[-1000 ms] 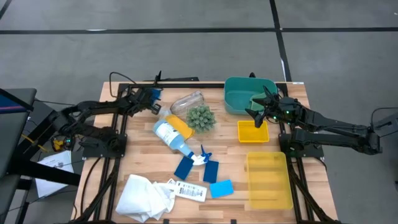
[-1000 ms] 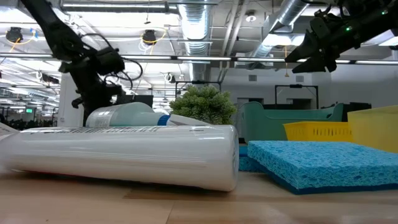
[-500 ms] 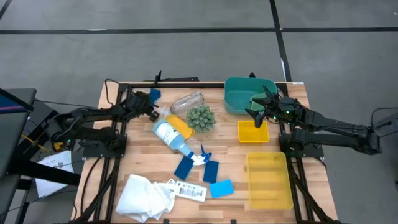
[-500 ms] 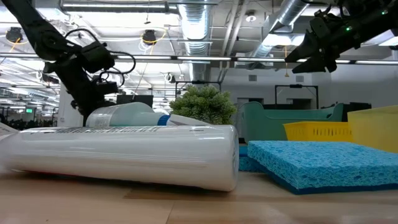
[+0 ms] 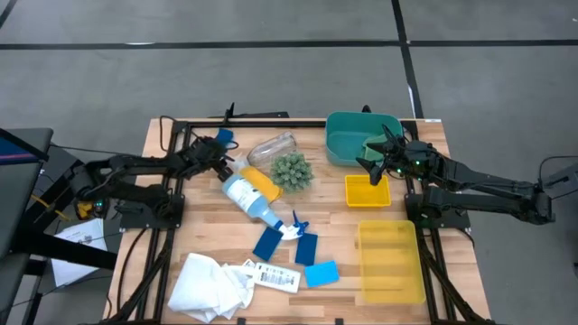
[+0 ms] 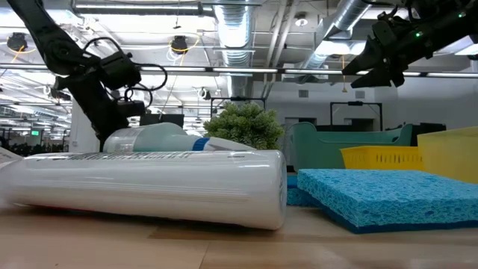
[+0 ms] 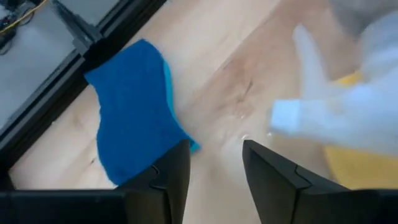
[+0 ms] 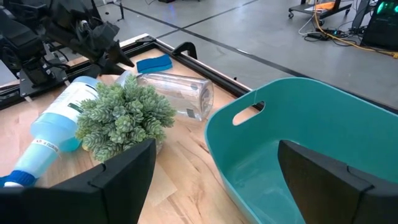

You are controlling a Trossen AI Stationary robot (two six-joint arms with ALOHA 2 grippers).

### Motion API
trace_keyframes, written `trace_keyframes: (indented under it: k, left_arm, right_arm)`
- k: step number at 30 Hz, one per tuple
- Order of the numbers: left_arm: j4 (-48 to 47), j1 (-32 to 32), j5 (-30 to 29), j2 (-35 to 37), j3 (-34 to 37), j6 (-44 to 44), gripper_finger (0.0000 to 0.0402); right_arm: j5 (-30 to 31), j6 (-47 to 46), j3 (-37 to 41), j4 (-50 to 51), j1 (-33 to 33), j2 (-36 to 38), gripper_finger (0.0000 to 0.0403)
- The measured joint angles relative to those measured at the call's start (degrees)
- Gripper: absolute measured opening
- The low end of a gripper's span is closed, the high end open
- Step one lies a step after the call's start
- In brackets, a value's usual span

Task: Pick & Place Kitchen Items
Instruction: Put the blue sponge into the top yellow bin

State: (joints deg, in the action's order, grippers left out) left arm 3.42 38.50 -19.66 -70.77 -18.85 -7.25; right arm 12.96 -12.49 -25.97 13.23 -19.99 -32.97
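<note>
blue sponge (image 7: 134, 112), teal bin (image 5: 352, 135), yellow tray (image 5: 388, 262)

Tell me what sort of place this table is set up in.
Probably a lab or industrial workspace, not a home kitchen: exposed ceiling ducts and hanging lights overhead, a taped grey floor, and loose cables lying on it beyond the table.

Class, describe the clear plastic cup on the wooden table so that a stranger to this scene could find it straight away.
Start at the teal plastic bin at the far edge of the wooden table. Left of it, just behind the spiky green plant ball, the clear plastic cup lies on its side. Unlike the clear spray bottle nearby, it is empty, with no label or blue trigger.
</note>
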Motion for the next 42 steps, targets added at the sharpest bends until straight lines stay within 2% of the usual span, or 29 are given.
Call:
trace_keyframes:
  k: [6, 10, 31, 36, 42]
  left_arm:
    - [5.41, 0.58, -1.93, -4.56, 0.00, -1.15, 0.0145]
    - [6.51, 1.57, -5.46, -6.92, -0.30, -1.09, 0.0141]
    - [5.09, 5.09, -7.32, -6.86, -0.72, 4.39, 0.0123]
    - [5.09, 5.09, -7.32, -6.86, -0.72, 4.53, 0.0086]
    - [5.05, 5.09, -7.32, -6.86, -0.76, 4.61, 0.0008]
  right_arm:
    - [-0.01, 0.32, 0.01, 0.00, -0.02, 0.00, 0.0327]
    - [-0.01, 0.46, 0.01, 0.00, 0.00, 0.00, 0.0327]
    - [0.03, 0.46, 0.01, 0.04, -0.01, -0.01, 0.0327]
    - [0.01, 0.46, 0.01, 0.02, -0.02, -0.01, 0.0327]
    - [-0.01, 0.45, 0.01, 0.04, -0.01, -0.01, 0.0327]
